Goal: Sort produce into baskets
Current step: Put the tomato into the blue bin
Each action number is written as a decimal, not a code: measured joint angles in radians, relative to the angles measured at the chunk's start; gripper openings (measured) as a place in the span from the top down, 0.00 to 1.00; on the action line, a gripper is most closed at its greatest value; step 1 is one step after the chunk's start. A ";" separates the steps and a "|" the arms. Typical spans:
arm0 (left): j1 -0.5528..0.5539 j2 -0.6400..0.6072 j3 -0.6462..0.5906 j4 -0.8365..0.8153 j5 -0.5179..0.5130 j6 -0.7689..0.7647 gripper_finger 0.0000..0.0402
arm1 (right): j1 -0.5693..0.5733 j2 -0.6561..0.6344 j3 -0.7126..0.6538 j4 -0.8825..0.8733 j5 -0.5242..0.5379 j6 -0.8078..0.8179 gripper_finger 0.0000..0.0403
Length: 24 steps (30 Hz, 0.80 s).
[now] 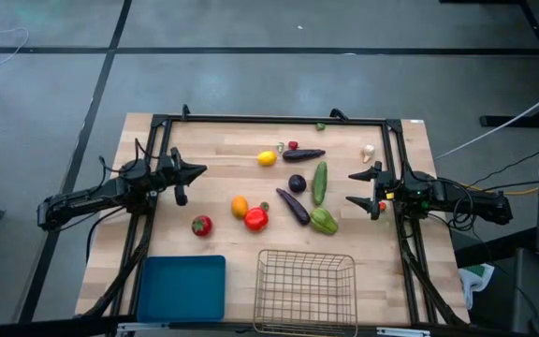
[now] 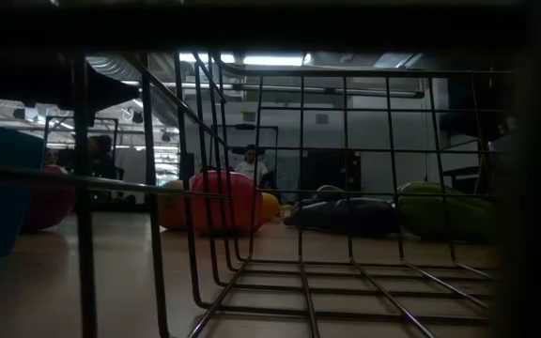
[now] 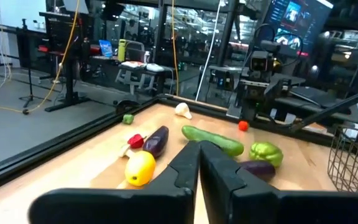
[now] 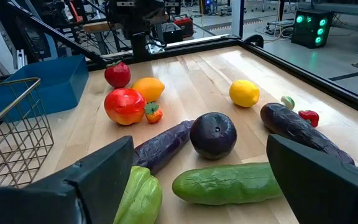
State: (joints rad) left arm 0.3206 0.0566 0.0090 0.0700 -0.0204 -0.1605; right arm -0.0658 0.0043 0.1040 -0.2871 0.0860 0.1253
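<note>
The produce lies loose on the middle of the wooden table: a yellow lemon (image 1: 267, 158), an orange fruit (image 1: 240, 206), a red tomato (image 1: 256, 218), a second red fruit (image 1: 201, 226), a round eggplant (image 1: 297, 183), two long eggplants (image 1: 293, 205), a cucumber (image 1: 320, 182), a green pepper (image 1: 324, 221) and white garlic (image 1: 369, 153). The blue tray (image 1: 182, 287) and the wire basket (image 1: 306, 290) stand at the near edge. My left gripper (image 1: 198, 171) is shut and empty, left of the produce. My right gripper (image 1: 352, 187) is open and empty, right of the cucumber (image 4: 225, 182).
A black frame (image 1: 269, 120) runs along the table's far, left and right sides. A small green piece (image 1: 321, 126) lies by the far rail and a small red piece (image 1: 293, 145) beside the lemon. Bare wood shows between the two baskets and the produce.
</note>
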 joint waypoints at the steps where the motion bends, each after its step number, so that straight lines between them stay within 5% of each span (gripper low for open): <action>1: 0.000 0.000 0.000 0.000 0.000 -0.003 0.92 | 0.000 0.000 0.000 0.000 0.000 0.000 0.09; 14: 0.000 0.000 0.000 -0.006 0.000 -0.185 0.37 | 0.000 0.000 0.000 0.000 0.000 0.000 0.09; 24: 0.000 0.000 0.000 -0.003 0.034 -0.361 0.27 | 0.000 0.000 0.000 0.000 0.000 0.000 0.09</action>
State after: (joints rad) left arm 0.3202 0.0566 0.0090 0.0667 0.0141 -0.5212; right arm -0.0658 0.0043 0.1037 -0.2871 0.0860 0.1252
